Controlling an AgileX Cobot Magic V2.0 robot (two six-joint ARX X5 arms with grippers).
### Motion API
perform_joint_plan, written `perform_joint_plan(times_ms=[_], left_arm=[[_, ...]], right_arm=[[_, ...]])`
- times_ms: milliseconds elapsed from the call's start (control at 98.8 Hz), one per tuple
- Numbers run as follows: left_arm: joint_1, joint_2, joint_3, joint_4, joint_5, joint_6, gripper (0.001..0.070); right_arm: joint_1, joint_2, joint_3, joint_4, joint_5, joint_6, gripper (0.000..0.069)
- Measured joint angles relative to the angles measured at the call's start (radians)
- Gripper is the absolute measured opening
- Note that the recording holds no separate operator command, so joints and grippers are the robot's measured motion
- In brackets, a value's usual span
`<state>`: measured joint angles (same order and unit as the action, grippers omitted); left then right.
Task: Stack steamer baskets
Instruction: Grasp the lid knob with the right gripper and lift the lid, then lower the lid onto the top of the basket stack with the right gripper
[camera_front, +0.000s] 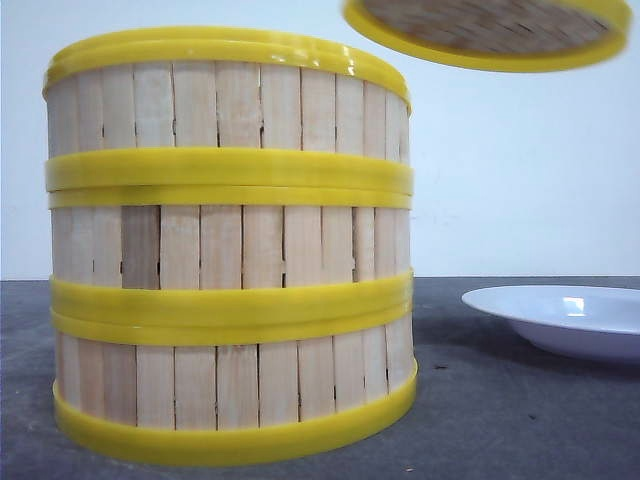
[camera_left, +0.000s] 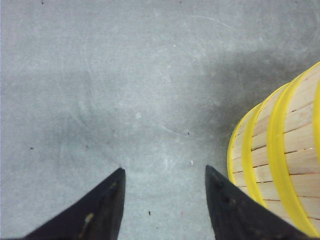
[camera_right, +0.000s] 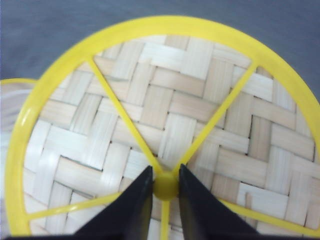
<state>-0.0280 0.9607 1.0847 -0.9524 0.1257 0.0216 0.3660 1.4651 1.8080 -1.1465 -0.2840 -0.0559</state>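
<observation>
Three steamer baskets (camera_front: 230, 250) stacked, stacking judged done; right gripper (camera_right: 165, 186) clamps knob (camera_right: 165, 187) of lid (camera_right: 165, 125), not yet placed; left gripper (camera_left: 165, 200) spread, empty, stack just beside.

Three steamer baskets (camera_front: 230, 245) show in the front view, all of one kind, with pale vertical slats and yellow rims, counted as one tier each in a single column. The left wrist view shows part of that same column, where only some of the tiers are visible at the picture's edge.

One woven-bamboo lid (camera_right: 165, 125) is present, with a yellow rim, yellow spokes and one yellow knob (camera_right: 165, 186) at its centre; five spokes can be counted in the right wrist view.

One white plate (camera_front: 565, 318) is in the front view.

Two grippers are visible: the left gripper (camera_left: 165, 180) and the right gripper (camera_right: 165, 187), each with two dark fingers.
</observation>
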Motion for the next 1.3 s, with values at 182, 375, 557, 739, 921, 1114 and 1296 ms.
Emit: perform_joint_plan(times_ms=[182, 375, 557, 739, 921, 1114, 1296], left_arm=[[0.000, 0.000, 0.000, 0.000, 0.000, 0.000, 0.0299], [0.000, 0.000, 0.000, 0.000, 0.000, 0.000, 0.0299], [0.000, 0.000, 0.000, 0.000, 0.000, 0.000, 0.0299], [0.000, 0.000, 0.000, 0.000, 0.000, 0.000, 0.0299], [0.000, 0.000, 0.000, 0.000, 0.000, 0.000, 0.0299], [0.000, 0.000, 0.000, 0.000, 0.000, 0.000, 0.0299], [0.000, 0.000, 0.000, 0.000, 0.000, 0.000, 0.0299]], right_arm=[[0.138, 0.076, 0.102, -0.049, 0.000, 0.000, 0.0077], [0.268, 0.148, 0.138, -0.061, 0.008, 0.000, 0.0077], [0.349, 0.209, 0.139, -0.063, 0.068, -0.002, 0.0077], [0.402, 0.242, 0.139, -0.064, 0.079, -0.012, 0.0077], [0.440, 0.261, 0.139, -0.059, 0.080, -0.019, 0.0077], [0.459, 0.274, 0.139, -0.037, 0.082, -0.022, 0.0077], [0.465, 0.313, 0.140, -0.021, 0.103, -0.023, 0.0077]])
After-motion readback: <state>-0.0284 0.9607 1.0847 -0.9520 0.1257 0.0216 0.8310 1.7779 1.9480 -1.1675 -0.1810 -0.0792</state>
